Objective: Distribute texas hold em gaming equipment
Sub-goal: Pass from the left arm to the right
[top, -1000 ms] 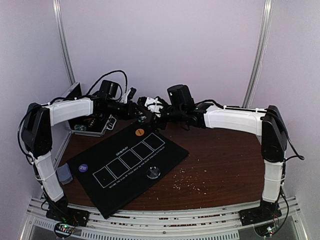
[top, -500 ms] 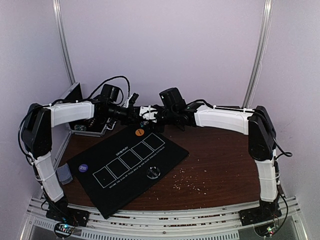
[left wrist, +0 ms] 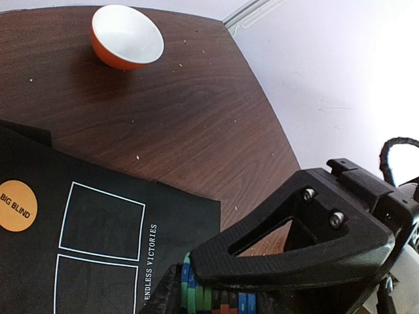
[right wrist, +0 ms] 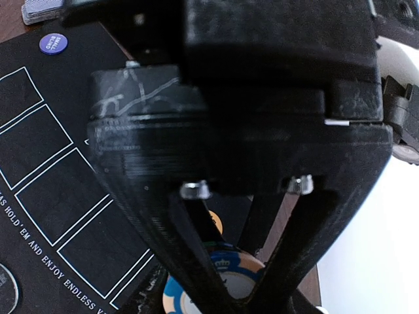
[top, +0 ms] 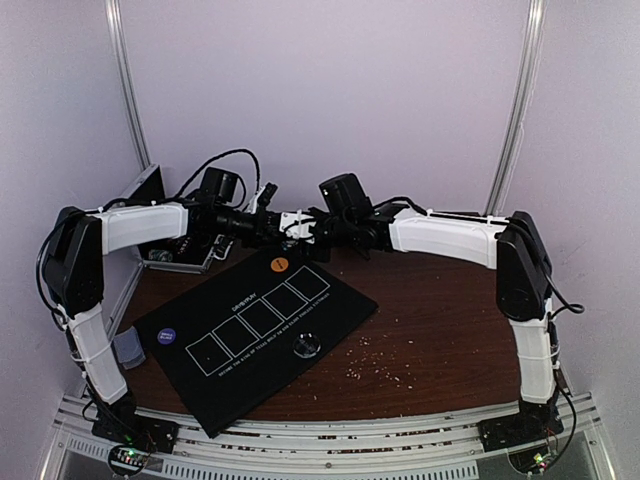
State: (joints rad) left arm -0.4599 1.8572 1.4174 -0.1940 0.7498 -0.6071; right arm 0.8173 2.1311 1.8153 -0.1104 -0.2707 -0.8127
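1. Dipping a little over the last second, the right arm has brought the right claw (top: 312, 228) up against the left claw (top: 272, 222). The left claw sits about where it was.
2. The two claws meet tip to tip above the far edge of the black five-box mat (top: 240, 385).
3. Left claw: its fingers pinch a stack of striped poker chips (left wrist: 216, 302), seen edge-on at the bottom of its wrist view.
4. Right claw: one ribbed, triangular finger (left wrist: 294, 252) lies right over the top of that stack. I cannot tell whether this claw is clamped on the chips or merely beside them.
5. From the right wrist, a blue, orange and white chip shows just beyond the left claw's body, which fills most of that view.
6. The orange disc (top: 279, 265) lies on the mat just beneath the claws, on their near side.
7. The clear disc (top: 306, 346) rests on the mat well apart from both claws, toward the arm bases.
8. The purple disc (top: 166, 336) sits at the mat's left corner, far from the left claw, with the pile of grey-blue cards (top: 128, 348) just beside it on the table (top: 450, 330).
9. A white bowl with an orange base (left wrist: 127, 36) stands on bare wood well ahead of the left claw.
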